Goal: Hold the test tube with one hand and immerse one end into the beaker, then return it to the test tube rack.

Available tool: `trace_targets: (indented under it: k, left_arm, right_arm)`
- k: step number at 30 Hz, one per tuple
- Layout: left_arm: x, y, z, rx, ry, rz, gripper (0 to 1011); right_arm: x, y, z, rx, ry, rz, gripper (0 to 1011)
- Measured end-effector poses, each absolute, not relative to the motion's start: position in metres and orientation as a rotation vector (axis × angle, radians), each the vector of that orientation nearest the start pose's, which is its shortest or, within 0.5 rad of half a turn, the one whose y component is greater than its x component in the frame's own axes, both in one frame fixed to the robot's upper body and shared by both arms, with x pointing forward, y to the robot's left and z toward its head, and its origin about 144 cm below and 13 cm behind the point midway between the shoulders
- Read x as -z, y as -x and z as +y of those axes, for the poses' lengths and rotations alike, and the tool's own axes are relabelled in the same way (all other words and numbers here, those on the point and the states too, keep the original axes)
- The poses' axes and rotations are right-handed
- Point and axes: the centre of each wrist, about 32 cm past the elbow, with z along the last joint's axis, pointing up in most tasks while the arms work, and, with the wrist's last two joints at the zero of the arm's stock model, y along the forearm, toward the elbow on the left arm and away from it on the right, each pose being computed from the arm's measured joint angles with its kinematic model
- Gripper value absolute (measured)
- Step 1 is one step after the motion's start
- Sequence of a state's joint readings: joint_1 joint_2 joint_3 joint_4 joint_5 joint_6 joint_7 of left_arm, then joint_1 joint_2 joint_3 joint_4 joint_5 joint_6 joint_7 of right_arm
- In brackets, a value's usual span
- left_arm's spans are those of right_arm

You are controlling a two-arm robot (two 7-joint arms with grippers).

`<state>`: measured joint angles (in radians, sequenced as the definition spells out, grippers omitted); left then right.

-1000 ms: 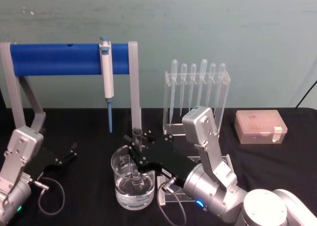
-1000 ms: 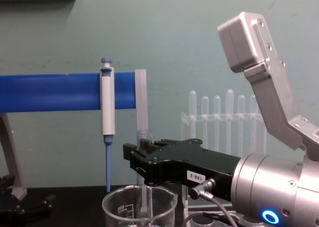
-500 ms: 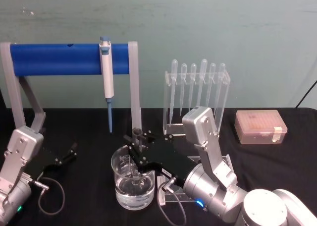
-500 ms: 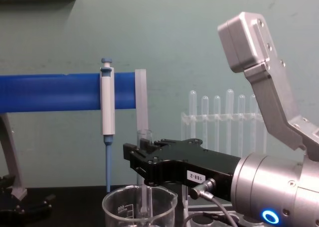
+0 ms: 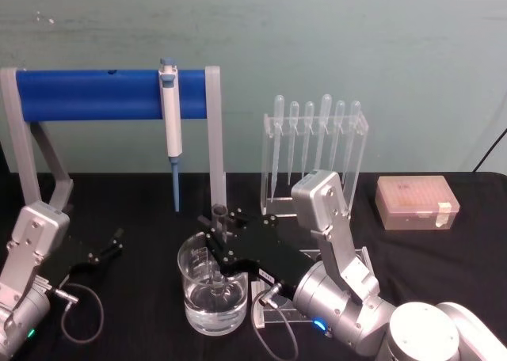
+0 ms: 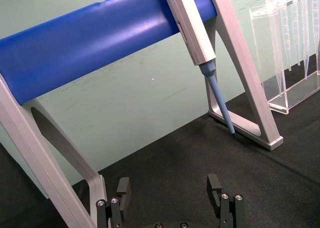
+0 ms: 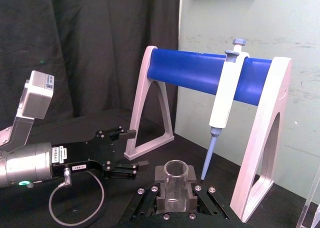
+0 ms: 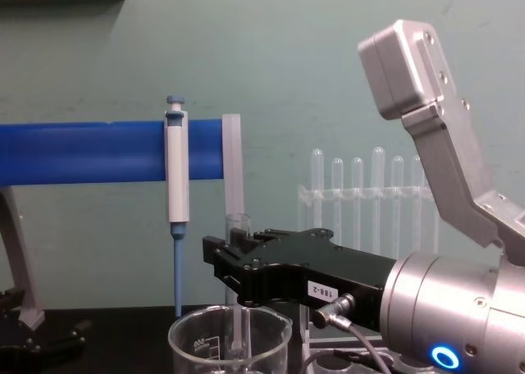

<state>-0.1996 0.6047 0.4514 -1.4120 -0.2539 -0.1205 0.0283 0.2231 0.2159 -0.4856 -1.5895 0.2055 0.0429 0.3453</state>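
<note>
Fingers of my right gripper (image 5: 219, 236) are clamped on the test tube (image 8: 237, 288), holding it upright over the beaker (image 5: 212, 290). Tube's lower end dips inside the beaker, rim sticks up above my fingers (image 7: 162, 198). Beaker sits on the black worktop (image 5: 142, 218) w/ clear liquid in the bottom, just in front of the blue pipettor (image 5: 169, 123) hanging on its stand. Pipette rack (image 5: 314, 151) stands behind my right arm. Left gripper (image 5: 101, 250) hovers low over the worktop at left, well apart from the beaker, fingers (image 6: 215, 188) spread wide, nothing betw. them.
</note>
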Motion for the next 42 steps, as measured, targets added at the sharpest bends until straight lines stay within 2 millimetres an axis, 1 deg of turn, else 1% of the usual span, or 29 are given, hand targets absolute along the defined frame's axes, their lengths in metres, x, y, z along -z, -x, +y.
trace_targets:
  k: [31, 35, 41, 42]
  left_arm:
    - [-1.140, -0.489, 0.310, -1.248, -0.304, -0.285, 1000]
    - [-1.140, -0.489, 0.310, -1.248, -0.304, -0.285, 1000]
    - [-1.140, -0.489, 0.310, -1.248, -0.304, -0.285, 1000]
    - [-1.140, -0.489, 0.310, -1.248, -0.304, -0.285, 1000]
  right_arm:
    - [-1.195, -0.485, -0.140, 0.750, 0.001, -0.119, 225]
    - [-1.200, -0.483, -0.141, 0.749, -0.008, -0.132, 225]
    - [-1.221, -0.481, -0.147, 0.746, -0.046, -0.170, 225]
    - [-1.229, -0.481, -0.149, 0.741, -0.062, -0.182, 225]
